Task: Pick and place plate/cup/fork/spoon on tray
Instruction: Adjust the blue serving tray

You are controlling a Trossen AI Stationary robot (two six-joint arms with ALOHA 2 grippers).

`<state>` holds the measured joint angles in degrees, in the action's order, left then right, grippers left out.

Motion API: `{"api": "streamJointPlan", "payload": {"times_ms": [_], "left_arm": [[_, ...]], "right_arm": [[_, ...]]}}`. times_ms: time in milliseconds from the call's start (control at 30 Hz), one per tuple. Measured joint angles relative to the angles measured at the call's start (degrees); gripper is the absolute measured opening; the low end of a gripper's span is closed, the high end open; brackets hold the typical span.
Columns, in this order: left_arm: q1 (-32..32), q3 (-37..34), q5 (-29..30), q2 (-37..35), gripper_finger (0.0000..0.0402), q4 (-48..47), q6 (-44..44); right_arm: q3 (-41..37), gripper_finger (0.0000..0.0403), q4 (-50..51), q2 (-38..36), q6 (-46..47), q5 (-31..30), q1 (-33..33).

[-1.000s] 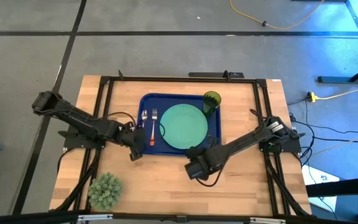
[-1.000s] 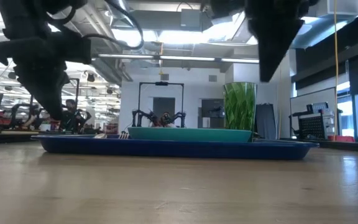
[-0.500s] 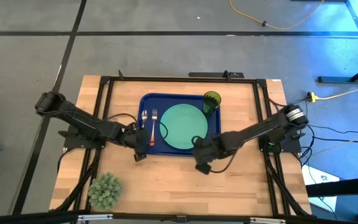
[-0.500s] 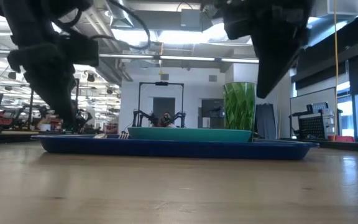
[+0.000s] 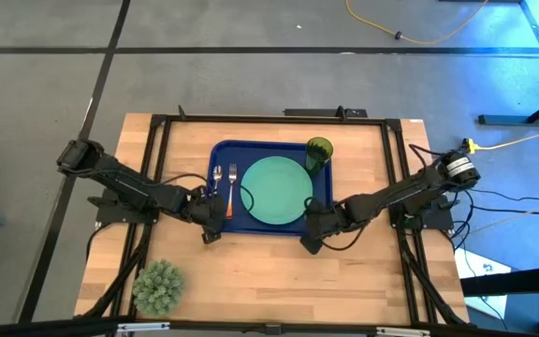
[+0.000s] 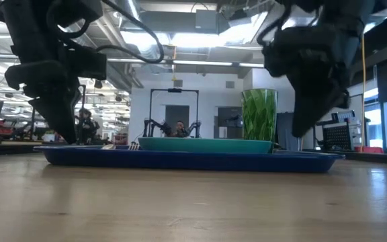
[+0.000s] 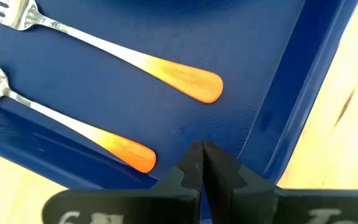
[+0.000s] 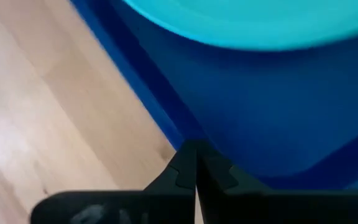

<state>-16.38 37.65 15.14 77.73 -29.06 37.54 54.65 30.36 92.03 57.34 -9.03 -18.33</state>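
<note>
Plate point(image 5: 277, 190), cup point(image 5: 319, 151), fork point(image 5: 231, 185) and spoon point(image 5: 217, 178) all lie on the tray point(image 5: 221, 221), while the right gripper point(image 5: 311, 240), clenched and empty, has swung back toward the tray's corner and the left gripper point(image 5: 212, 223) stays clenched beside the handles, so the placing looks finished.

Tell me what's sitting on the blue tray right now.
On the tray lie the plate, the cup at one corner, and the fork and spoon side by side. The tray floor under the plate is covered.
</note>
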Motion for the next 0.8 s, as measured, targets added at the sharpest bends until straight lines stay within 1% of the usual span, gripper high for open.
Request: {"api": "streamJointPlan", "payload": {"times_ms": [100,333,533,800], "left_arm": [[0.0,0.0,0.05,0.21,0.0,0.01,1.01],[-0.1,0.0,-0.13,3.33,0.0,-0.07,4.36],[-0.24,0.0,-2.91,5.27,0.0,1.86,4.48],[-0.33,0.0,-5.27,5.33,0.0,1.75,4.54]], "right_arm": [[-2.26,0.0,-1.36,0.0,3.91,0.1,0.13],[-2.75,0.0,-3.34,0.0,5.6,-0.03,0.35],[-2.7,0.0001,-4.54,0.46,6.95,1.53,0.52],[-2.64,0.0002,-7.0,3.13,6.98,1.26,0.55]]}}
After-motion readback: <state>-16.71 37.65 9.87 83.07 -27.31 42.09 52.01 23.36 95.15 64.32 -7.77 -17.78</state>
